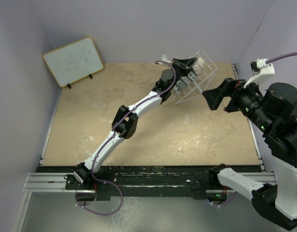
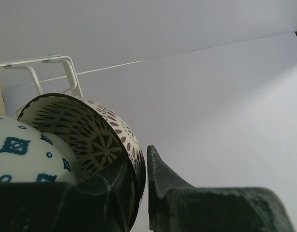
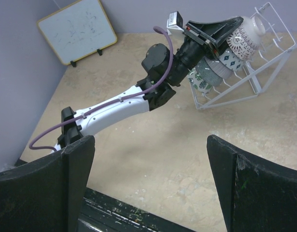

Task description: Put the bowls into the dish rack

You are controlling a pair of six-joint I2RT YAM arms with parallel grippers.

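Counting inside the one rack point(image 3: 264, 53) at the far right of the table point(image 1: 114, 130), you find five bowls point(image 3: 214, 72) standing in a row and none on the table, so loading looks all but done. Your left claw point(image 2: 138, 160) is pinched narrowly on the rim of the lattice bowl point(image 2: 97, 140); your right claw point(image 3: 148, 140) hangs wide open, empty.

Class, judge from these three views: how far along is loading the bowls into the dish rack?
Nearly finished. Done: several bowls stand in the dish rack, and no bowl shows on the table. In hand: the left gripper straddles the rim of the brown lattice bowl, which sits inside the rack. Left: let go and withdraw. The right gripper is open and empty.
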